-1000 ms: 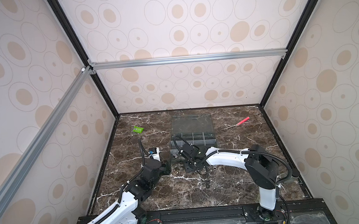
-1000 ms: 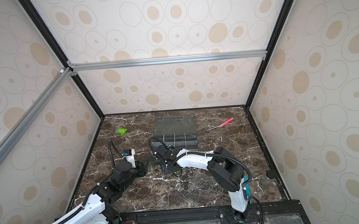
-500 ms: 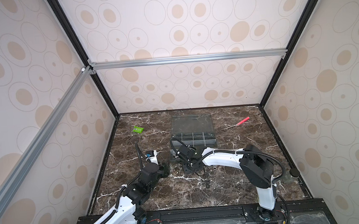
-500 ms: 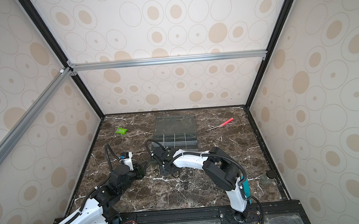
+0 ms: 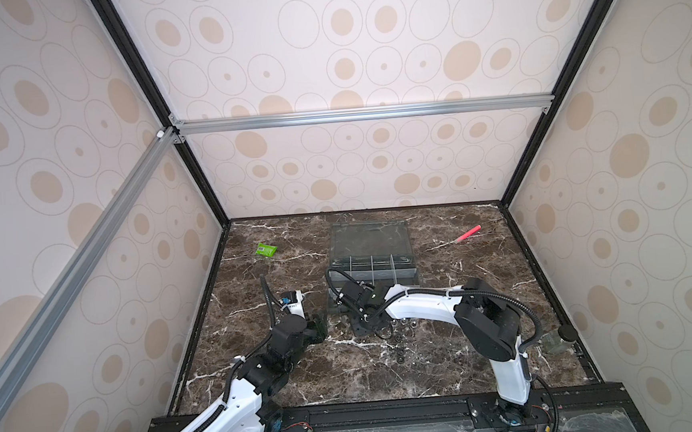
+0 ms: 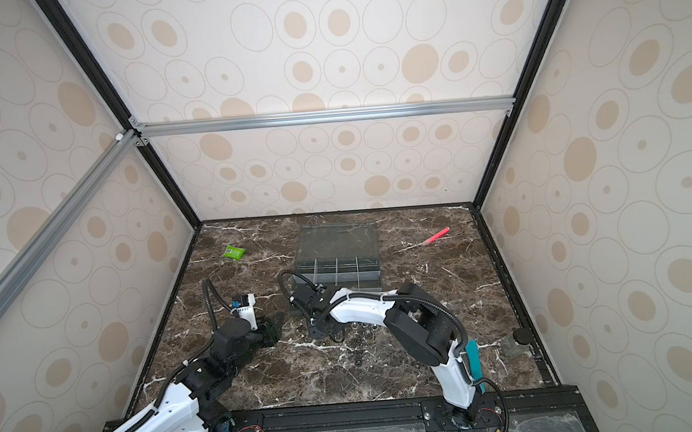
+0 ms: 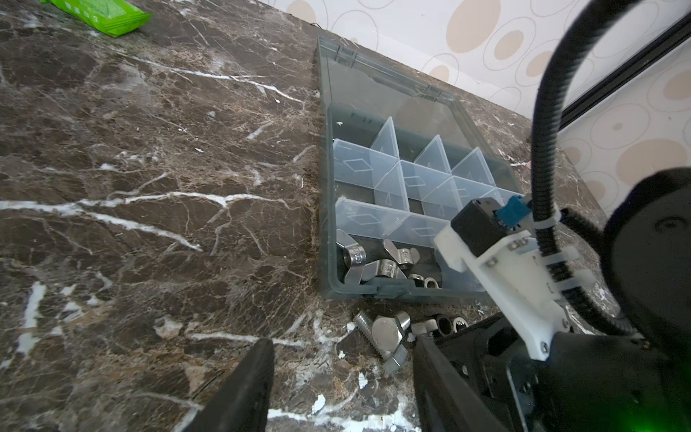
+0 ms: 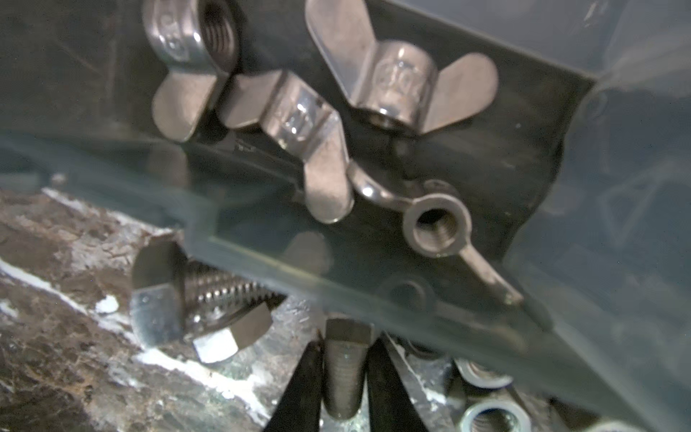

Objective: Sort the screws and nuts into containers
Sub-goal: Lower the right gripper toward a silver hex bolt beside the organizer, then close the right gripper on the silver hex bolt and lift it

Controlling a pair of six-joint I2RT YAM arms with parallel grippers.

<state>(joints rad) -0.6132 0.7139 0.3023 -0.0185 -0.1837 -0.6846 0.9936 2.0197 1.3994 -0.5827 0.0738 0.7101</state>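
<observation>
**Screw (image 8: pixel 342 374) pinched outside the box (image 7: pixel 324 209)**

We grip it in the right jaws by the box's front wall, likely to lift it into a cell. Wing nuts (image 8: pixel 402 86) lie in the nearest cell. Left jaws gape empty beside the box, standing clear. Dark marble counter (image 7: pixel 149 187); spotted walls (image 5: pixel 325 60).

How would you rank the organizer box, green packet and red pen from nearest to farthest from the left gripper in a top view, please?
From the left gripper:
1. organizer box, just beyond it, centre.
2. green packet, back left.
3. red pen, back right.
</observation>
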